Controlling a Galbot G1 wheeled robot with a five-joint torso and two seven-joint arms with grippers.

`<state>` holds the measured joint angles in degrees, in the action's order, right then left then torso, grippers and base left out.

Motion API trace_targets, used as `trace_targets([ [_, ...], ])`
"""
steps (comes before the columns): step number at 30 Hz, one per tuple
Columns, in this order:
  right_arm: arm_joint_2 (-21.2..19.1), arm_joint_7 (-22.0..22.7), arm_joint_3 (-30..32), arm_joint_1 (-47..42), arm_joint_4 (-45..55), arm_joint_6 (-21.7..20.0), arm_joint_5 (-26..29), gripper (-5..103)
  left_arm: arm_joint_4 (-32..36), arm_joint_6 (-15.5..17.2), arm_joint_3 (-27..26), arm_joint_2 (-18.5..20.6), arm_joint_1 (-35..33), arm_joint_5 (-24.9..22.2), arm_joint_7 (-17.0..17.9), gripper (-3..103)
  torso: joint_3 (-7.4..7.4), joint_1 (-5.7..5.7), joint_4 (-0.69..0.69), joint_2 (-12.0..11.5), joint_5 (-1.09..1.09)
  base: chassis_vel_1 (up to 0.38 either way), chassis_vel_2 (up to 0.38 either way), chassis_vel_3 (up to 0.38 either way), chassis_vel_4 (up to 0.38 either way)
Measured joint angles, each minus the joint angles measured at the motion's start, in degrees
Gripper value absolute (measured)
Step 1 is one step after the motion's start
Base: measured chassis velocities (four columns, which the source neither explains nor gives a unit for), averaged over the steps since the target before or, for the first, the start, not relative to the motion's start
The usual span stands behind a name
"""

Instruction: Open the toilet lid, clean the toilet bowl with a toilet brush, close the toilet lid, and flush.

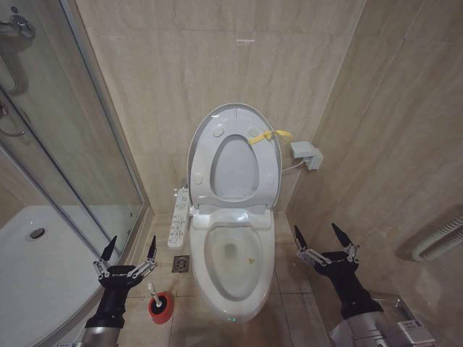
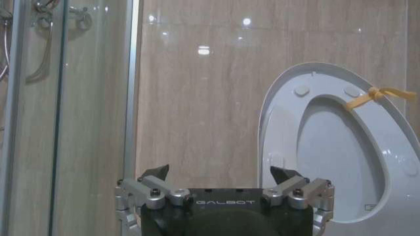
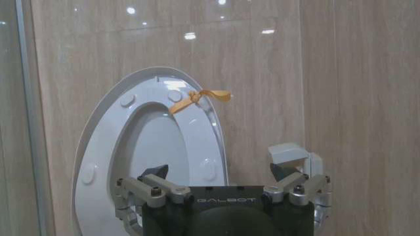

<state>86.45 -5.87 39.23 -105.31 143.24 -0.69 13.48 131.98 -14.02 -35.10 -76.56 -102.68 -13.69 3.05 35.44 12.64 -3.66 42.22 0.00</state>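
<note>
The toilet lid [image 1: 217, 130] stands raised against the back wall with the seat ring, a yellow strap [image 1: 271, 136] tied at its edge; the lid also shows in the left wrist view [image 2: 282, 98] and the right wrist view [image 3: 105, 128]. Below it the toilet bowl [image 1: 235, 285] lies open, water at its bottom. The toilet brush [image 1: 155, 295] stands in its red cup holder [image 1: 161, 309] on the floor left of the bowl. My left gripper [image 1: 131, 249] hangs open just above and left of the brush, holding nothing. My right gripper [image 1: 323, 236] is open to the right of the bowl.
A glass shower enclosure [image 1: 65, 144] with a white tray [image 1: 36, 275] fills the left side. A white control panel [image 1: 179, 219] sits at the bowl's left, a floor drain [image 1: 180, 264] beside it. A wall box [image 1: 307, 154] and a ribbed hose [image 1: 441, 242] are on the right wall.
</note>
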Motion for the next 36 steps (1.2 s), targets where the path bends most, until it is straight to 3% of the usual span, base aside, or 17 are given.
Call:
trace_targets([
  [36,0.0,0.0,0.0,0.0,0.0,0.0,0.0,100,0.0,0.0,0.0,0.0,0.0,0.0,0.0,100,0.00,0.00,0.00,0.0,0.00,0.000,0.000,0.000,0.000],
])
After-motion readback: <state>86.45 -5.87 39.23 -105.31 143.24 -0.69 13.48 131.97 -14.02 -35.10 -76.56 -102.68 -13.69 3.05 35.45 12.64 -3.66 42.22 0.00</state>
